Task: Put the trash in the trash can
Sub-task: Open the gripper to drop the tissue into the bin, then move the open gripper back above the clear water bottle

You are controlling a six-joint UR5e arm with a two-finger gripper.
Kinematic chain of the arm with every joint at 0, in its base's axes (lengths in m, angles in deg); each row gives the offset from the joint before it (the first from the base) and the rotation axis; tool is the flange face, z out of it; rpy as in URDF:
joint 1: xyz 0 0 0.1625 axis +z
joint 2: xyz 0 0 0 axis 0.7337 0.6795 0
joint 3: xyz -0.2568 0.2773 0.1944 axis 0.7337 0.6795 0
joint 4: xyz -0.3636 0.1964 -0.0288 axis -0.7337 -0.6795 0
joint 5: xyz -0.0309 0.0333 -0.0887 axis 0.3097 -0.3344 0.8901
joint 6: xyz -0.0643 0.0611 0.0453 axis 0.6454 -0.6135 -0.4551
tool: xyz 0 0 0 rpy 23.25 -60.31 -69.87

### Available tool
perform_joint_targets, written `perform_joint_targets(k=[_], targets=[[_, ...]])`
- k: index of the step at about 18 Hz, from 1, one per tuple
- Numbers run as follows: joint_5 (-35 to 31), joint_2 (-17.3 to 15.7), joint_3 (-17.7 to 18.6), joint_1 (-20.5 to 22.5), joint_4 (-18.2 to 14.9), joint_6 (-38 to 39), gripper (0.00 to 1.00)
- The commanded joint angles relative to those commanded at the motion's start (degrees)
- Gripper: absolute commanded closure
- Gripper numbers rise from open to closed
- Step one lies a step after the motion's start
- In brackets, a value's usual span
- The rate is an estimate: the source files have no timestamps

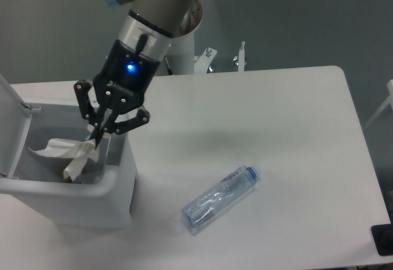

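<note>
My gripper is shut on a crumpled white wrapper, which dangles inside the mouth of the white trash can at the left. The can's lid stands raised at its left side. On the table to the right lies a clear, blue-tinged plastic bottle, well apart from the gripper. Something small and coloured shows at the bottom of the can beneath the wrapper.
The robot's base column stands at the back of the white table, with metal brackets beside it. A dark object sits at the lower right corner of the view.
</note>
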Motion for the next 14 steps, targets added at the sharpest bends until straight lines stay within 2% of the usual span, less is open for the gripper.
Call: perform_joint_targets(k=[1,4,8,11,14], targets=[[0.0,0.2,-0.1,0.0,-0.1,-0.1,0.01],[0.2,-0.1,-0.1,0.0,-0.2,-0.2,0.0],[0.1,0.1,-2.4,1.1,0.5,-0.1,0.0],[0.0,1.2,-4.8,5.0,0.6,-0.2,0.0],[0.0,3.9,-8.6,9.0,0.6,-0.3,0.0]])
